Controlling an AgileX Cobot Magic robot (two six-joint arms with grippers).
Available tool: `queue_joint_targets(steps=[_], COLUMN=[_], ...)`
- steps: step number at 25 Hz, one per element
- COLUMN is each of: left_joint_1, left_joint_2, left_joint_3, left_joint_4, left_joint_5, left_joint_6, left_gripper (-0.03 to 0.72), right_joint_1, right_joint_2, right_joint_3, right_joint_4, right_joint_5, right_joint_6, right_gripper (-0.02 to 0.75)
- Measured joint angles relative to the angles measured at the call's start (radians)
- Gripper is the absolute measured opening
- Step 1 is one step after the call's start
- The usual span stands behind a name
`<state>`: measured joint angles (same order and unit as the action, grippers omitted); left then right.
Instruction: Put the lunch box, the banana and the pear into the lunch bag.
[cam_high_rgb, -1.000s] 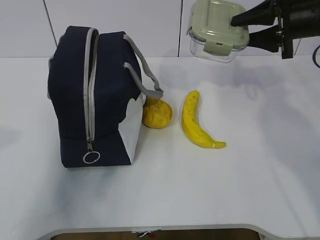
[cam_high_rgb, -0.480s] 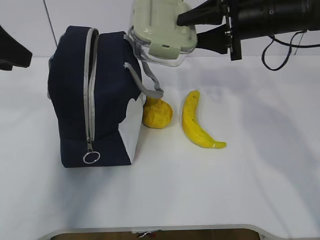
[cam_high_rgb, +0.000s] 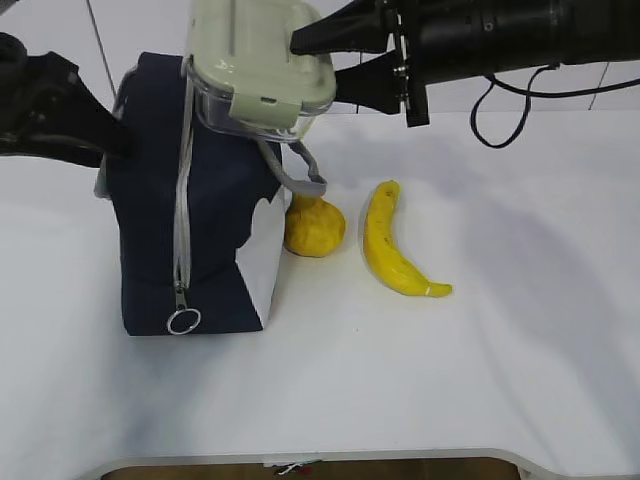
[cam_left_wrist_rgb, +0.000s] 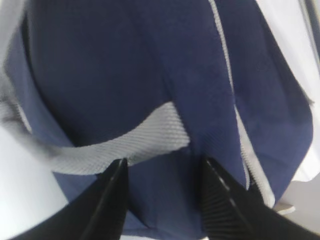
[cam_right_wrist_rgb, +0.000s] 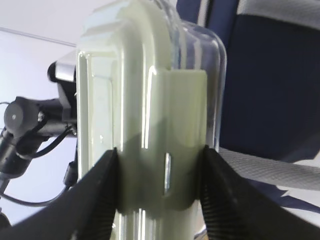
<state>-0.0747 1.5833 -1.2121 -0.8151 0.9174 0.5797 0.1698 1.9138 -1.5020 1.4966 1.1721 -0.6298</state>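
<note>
The banana (cam_high_rgb: 395, 245) and the pear (cam_high_rgb: 314, 228) lie on the white table (cam_high_rgb: 480, 370) just where they lay a second ago, the pear tucked against the white side panel of the lunch bag (cam_high_rgb: 185, 230), the banana a little apart to its right; neither has been touched yet. The bag stands upright with its ring pull (cam_high_rgb: 183, 318) hanging at the bottom of the zipper line, though we cannot tell from here how far the opening gapes. What has changed is higher up and further back: over the last second the right gripper (cam_high_rgb: 335, 60) has carried the lunch box (cam_high_rgb: 262, 62) leftward from the far right of the exterior view, so that it now hangs over the top of the bag, the jaws clamped on its pale green lid and clear base. The left gripper (cam_left_wrist_rgb: 162, 172) has come in at the bag's far left side; its jaws straddle the bag's navy cloth (cam_left_wrist_rgb: 125, 142), but we cannot tell whether they pinch it or only stand around it. We judge the box ready to be lowered in, with both fruits to follow. We can read no brand, label or writing anywhere.
</note>
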Motion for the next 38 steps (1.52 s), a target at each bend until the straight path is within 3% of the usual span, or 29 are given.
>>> queue_joint_targets(steps=[2,5,8,17,28,38], left_joint_1=[0.000,0.000,0.000,0.000,0.000,0.000], left_joint_2=[0.013,0.015,0.015,0.006,-0.024,-0.024], left_joint_3=[-0.003,-0.015,-0.036,-0.078,-0.078,-0.078], left_joint_4=[-0.016,-0.021,-0.022,-0.025,-0.035,-0.046], left_joint_5=[0.000,0.015,0.047,0.111,0.107,0.107], left_joint_6=[0.016,0.041,0.053,0.055,0.064,0.094], left_gripper=[0.264,0.071,0.002,-0.006,-0.006,-0.006], right_joint_1=[0.017,0.033,0.038,0.038,0.044,0.163], right_joint_2=[0.000,0.000,0.000,0.029,0.116,0.122], right_joint_3=[0.000,0.000,0.000,0.000,0.000,-0.092], right_joint_4=[0.000,0.002,0.007,0.032,-0.060,-0.092], right_joint_5=[0.000,-0.007,-0.015,-0.121,-0.264,-0.291], right_joint_6=[-0.002,-0.002,-0.002,-0.089,-0.104,-0.105], right_gripper=[0.374,0.374,0.374,0.374,0.374,0.374])
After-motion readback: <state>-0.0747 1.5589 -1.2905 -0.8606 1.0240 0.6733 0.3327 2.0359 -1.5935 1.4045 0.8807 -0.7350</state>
